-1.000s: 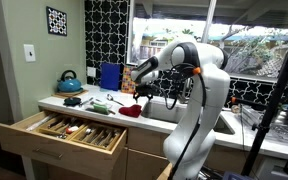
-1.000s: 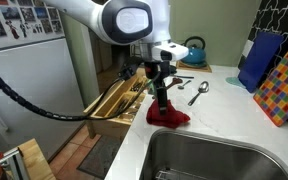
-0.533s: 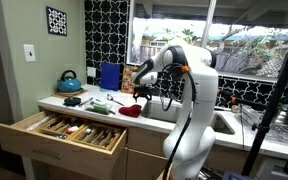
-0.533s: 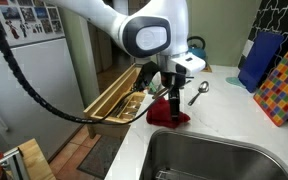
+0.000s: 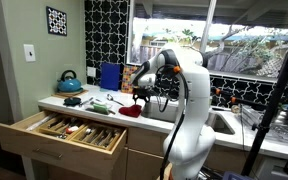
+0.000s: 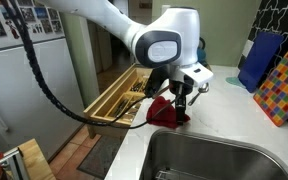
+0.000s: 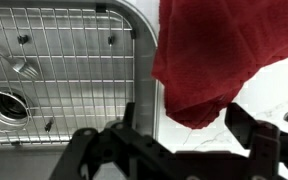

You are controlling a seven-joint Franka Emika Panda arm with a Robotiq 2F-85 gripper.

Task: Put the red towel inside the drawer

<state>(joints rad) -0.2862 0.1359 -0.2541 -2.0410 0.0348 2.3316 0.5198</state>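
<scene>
- The table [image 6: 229, 115] carries the job. It is a smooth pale top, so cloth could slide on it instead of bunching if it is pushed from the side.
- The arm [image 5: 189, 90] is bent low over the table edge in both exterior views. A wide swing toward the drawer could clip the things standing behind it on the table.
- The drawer [image 5: 34, 143] stands pulled out below the table and is already full of utensils. A loosely dropped towel could drape over its front wall or rest on top of the utensils, and the drawer might then not shut.
- The sink [image 6: 204, 155] lies open just beside the work spot. A slip here could send the cloth into the basin.
- The red towel [image 7: 214, 55] lies crumpled on the table, its edge touching the sink's rim. It is not in the drawer and not yet lifted.
- The gripper [image 7: 184, 122] hangs right over the towel's near corner with its fingers spread wide and nothing between them. If it closes this close to the corner it may pinch only a thin fold, and that could pull free mid-carry.
</scene>
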